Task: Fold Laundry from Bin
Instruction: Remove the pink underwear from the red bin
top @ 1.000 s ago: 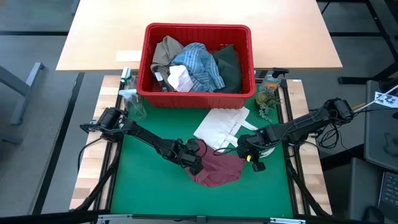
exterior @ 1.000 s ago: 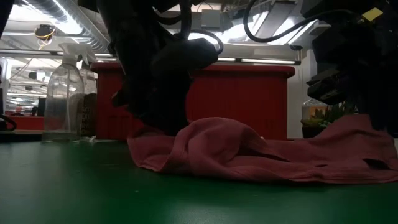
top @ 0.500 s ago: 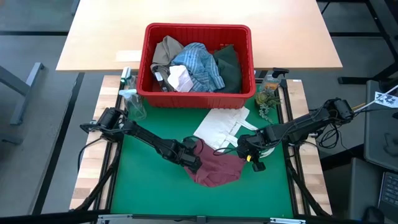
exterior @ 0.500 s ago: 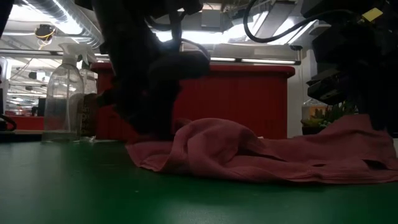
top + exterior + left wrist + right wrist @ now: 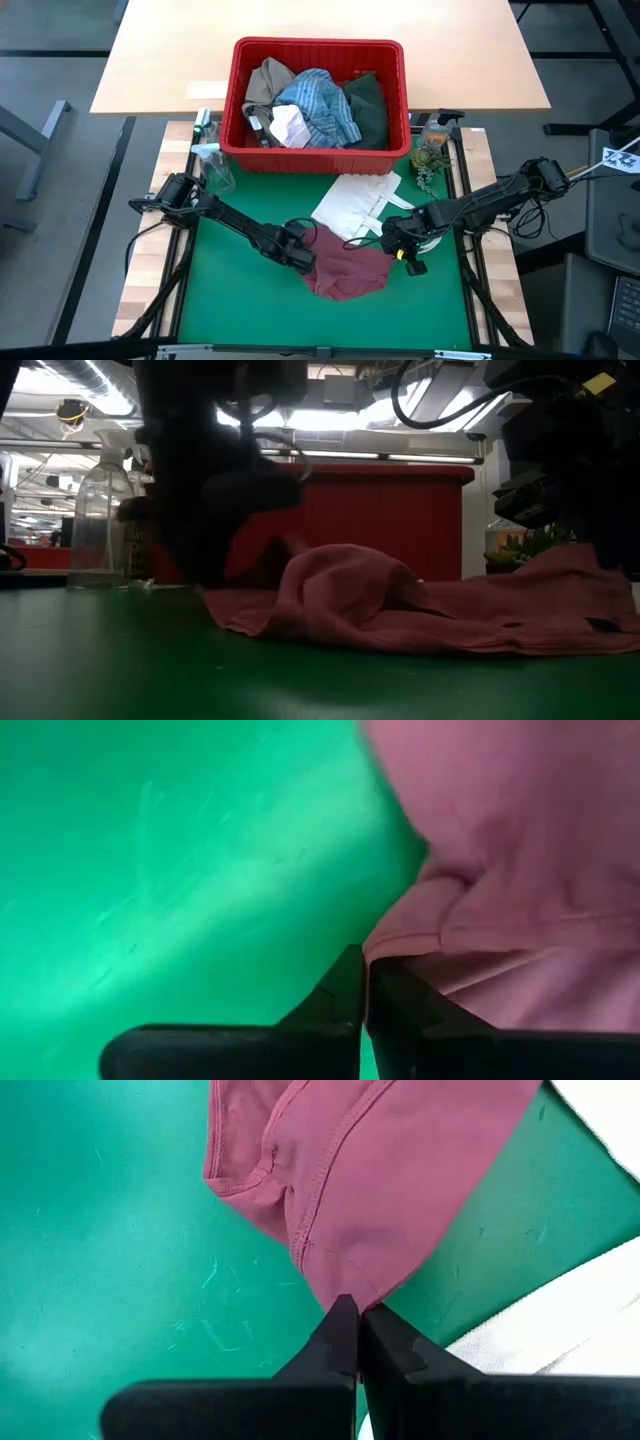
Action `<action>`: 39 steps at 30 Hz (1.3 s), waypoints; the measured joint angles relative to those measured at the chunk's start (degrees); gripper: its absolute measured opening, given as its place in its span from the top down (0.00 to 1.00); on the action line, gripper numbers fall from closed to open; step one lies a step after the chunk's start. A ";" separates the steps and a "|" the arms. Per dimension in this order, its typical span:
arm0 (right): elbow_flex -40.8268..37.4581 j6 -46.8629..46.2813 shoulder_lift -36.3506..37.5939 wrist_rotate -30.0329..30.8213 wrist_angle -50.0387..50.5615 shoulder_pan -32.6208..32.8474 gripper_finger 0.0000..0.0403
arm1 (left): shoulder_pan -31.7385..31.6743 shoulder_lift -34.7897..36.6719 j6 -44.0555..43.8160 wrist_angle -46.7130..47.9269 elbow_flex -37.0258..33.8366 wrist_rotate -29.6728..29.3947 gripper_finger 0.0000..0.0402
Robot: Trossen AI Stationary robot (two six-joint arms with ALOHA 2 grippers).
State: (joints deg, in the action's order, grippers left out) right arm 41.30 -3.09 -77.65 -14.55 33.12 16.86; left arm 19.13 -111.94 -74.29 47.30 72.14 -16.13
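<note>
On the green tabletop [image 5: 230, 300], between my two grippers: small maroon cloth [image 5: 348, 272], rumpled. My left gripper [image 5: 303, 256] pinches its near-left edge, fingers clamped tight. My right gripper [image 5: 397, 243] pinches its opposite corner, likewise closed. Beyond both: white tote bag [image 5: 358, 205], then red bin [image 5: 318, 158] holding remaining laundry [image 5: 315, 105].

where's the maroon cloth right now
In the high view the maroon cloth lies on the green mat near the table's front, just in front of the white tote bag, between the left pincer and right pincer.
</note>
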 joint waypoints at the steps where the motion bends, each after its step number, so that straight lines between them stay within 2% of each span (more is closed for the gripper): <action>1: 0.00 0.00 0.00 0.00 0.00 0.00 1.00 | 0.11 0.00 -0.32 1.14 0.00 0.60 0.99; 6: 0.00 -0.01 0.00 0.00 -0.03 0.00 1.00 | 0.74 0.13 0.68 4.27 0.00 4.61 0.99; 10: 0.00 -0.02 0.00 0.00 -0.04 0.00 1.00 | 1.63 0.13 1.21 6.39 0.00 4.78 0.96; 20: 0.00 -0.02 -0.02 0.00 -0.01 0.00 1.00 | 1.63 0.13 -0.62 6.65 0.00 4.25 0.73; 23: 0.00 -0.02 -0.02 0.00 0.00 0.00 1.00 | 1.63 0.63 -0.43 6.55 0.00 4.27 0.69; 33: 0.00 -0.02 -0.02 0.00 0.00 0.00 1.00 | 1.80 5.70 -0.14 10.09 0.00 4.31 0.68; 39: -0.02 -0.02 -0.02 0.00 -0.06 0.00 1.00 | 1.94 5.90 -0.17 11.86 0.00 4.93 0.68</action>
State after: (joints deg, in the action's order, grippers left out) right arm 41.28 -3.11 -77.67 -14.55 33.07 16.86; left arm 21.07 -106.04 -74.46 59.16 72.14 -11.20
